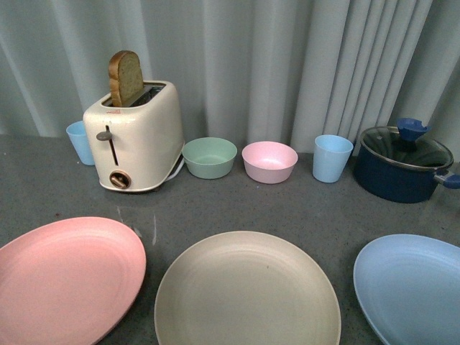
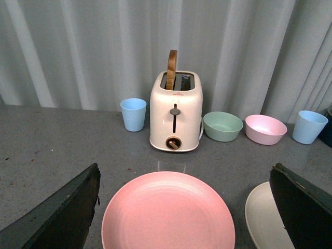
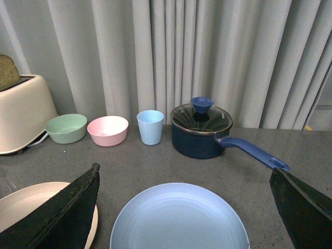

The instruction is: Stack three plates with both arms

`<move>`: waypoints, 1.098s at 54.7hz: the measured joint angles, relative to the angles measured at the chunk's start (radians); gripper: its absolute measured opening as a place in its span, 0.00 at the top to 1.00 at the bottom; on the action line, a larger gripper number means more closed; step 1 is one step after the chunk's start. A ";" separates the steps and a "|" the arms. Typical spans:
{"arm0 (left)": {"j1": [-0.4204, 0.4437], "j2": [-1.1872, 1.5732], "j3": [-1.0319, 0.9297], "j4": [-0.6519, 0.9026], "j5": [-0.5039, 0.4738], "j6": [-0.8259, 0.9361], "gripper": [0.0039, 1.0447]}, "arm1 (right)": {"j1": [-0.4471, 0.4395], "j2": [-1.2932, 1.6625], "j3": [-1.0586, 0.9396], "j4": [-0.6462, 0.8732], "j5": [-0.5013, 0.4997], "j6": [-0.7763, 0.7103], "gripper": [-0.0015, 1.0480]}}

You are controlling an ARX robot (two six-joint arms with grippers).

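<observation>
**Front view.** Nearest the lens: round matte beige plastic plate (image 1: 247, 291), flat on grey speckled table (image 1: 43, 180), centre front. Round matte pink plastic plate (image 1: 65, 280) to its left, round matte light blue plastic plate (image 1: 413, 287) to its right. All three apart, none stacked. Shows no arm.

**Left wrist view.** Left gripper (image 2: 184, 171): appears raised off the table, spread wide, nothing held. Frames the pink plate between its fingers. Cream two-slot toaster (image 2: 175, 111) well behind.

**Right wrist view.** Right gripper (image 3: 184, 168): likewise spread wide and empty, framing the light blue plate. Dark blue lidded saucepan (image 3: 201, 129) behind.

**Risks, as judged:**
- Slip or tilt on lifting, from thin rims lying flat on the table.
- Arm collision, from simultaneous approach to the beige plate.
- Skewed stack, from off-centre release.
</observation>
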 joint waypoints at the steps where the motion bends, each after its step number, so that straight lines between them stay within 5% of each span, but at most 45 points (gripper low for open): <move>1: 0.000 0.000 0.000 0.000 0.000 0.000 0.06 | 0.000 0.000 0.000 0.000 0.000 0.000 0.07; 36: 0.000 0.002 0.001 -0.002 -0.001 -0.004 0.06 | 0.000 0.000 0.000 0.000 0.000 0.000 0.07; 41: 0.020 0.146 0.063 -0.153 0.008 -0.161 0.06 | 0.000 0.000 0.000 0.000 0.000 0.000 0.07; 47: 0.134 0.389 0.098 0.004 0.134 -0.202 0.06 | 0.000 0.000 0.000 0.000 0.000 0.000 0.07; 54: 0.237 0.712 0.205 0.190 0.276 -0.057 0.06 | 0.000 0.000 0.000 0.000 0.000 0.000 0.07; 60: 0.267 0.998 0.281 0.278 0.269 0.108 0.06 | 0.000 0.000 0.000 0.000 0.000 0.000 0.07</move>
